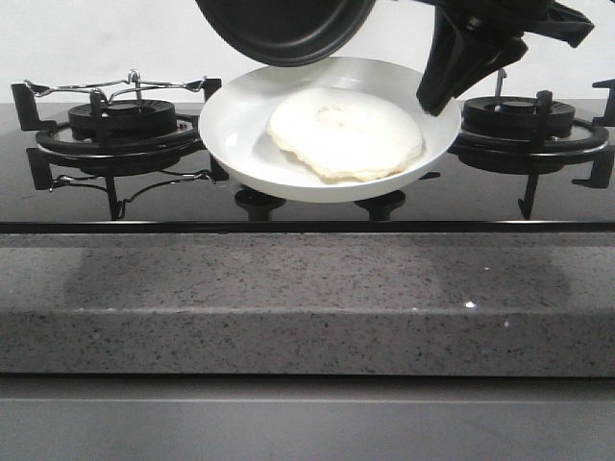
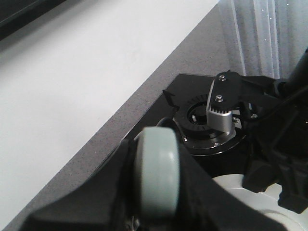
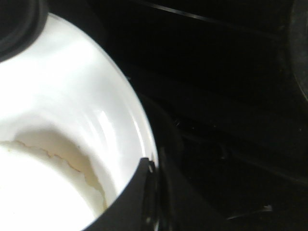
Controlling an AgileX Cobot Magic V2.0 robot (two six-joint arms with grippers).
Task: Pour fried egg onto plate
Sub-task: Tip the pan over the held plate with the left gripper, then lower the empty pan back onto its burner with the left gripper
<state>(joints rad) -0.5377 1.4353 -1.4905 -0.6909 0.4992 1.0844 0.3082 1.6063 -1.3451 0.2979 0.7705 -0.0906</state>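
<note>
The white plate (image 1: 240, 125) hangs tilted above the middle of the stove, and the pale fried egg (image 1: 346, 133) lies flat in it. My right gripper (image 1: 437, 91) is shut on the plate's right rim. Its wrist view shows the plate (image 3: 72, 86), the egg's browned edge (image 3: 38, 187) and the right gripper (image 3: 153, 173) pinching the rim. The black frying pan (image 1: 283, 29) is tipped just above the plate's far edge. My left gripper (image 2: 156, 197) is shut on the pan's grey-green handle (image 2: 156, 168); it is outside the front view.
A burner grate (image 1: 120, 130) stands at the left of the glass hob and another burner grate (image 1: 524, 130) at the right. Two knobs (image 1: 259, 202) sit under the plate. The grey stone counter edge (image 1: 288, 298) runs along the front.
</note>
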